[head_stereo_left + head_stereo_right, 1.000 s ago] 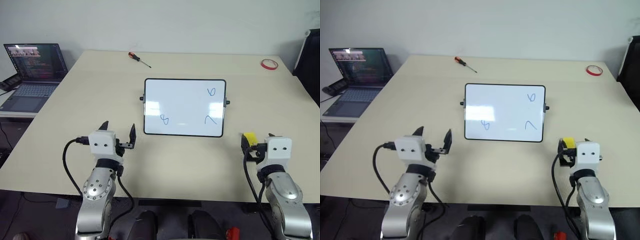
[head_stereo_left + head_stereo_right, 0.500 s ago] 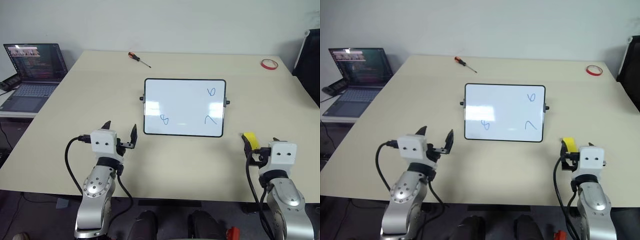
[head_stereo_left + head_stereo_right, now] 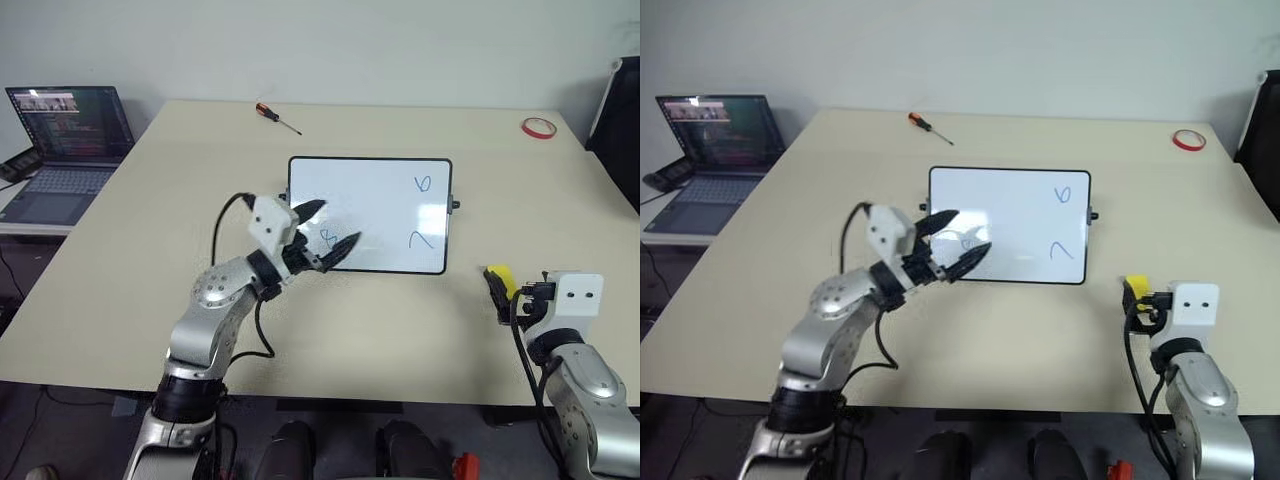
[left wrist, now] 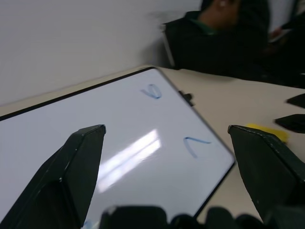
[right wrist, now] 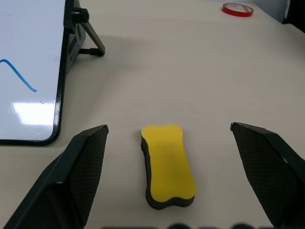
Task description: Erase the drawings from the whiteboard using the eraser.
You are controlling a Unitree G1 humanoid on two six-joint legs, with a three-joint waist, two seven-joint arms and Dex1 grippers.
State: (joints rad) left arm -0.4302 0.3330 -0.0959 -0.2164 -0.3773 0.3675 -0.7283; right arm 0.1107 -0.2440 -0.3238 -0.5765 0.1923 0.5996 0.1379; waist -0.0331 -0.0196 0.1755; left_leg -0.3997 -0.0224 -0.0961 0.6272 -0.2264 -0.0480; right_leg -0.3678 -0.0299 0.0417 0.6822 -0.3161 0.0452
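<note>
The whiteboard stands tilted on the table's middle, with a blue loop, a hook stroke and a figure-8 drawn on it. My left gripper is open and hovers in front of the board's lower left part, its fingers either side of the figure-8. In the left wrist view the left gripper faces the board with the loop ahead. The yellow eraser lies flat on the table, right of the board. My right gripper is open, its fingers apart from the eraser on both sides.
An open laptop sits on a side table at the left. A red-handled screwdriver lies at the far edge and a red tape ring at the far right corner. A person in dark clothes sits beyond the table.
My left arm has swung up and to the right, from the table's near left to the board's lower left part. The right gripper and the eraser have stayed in place.
</note>
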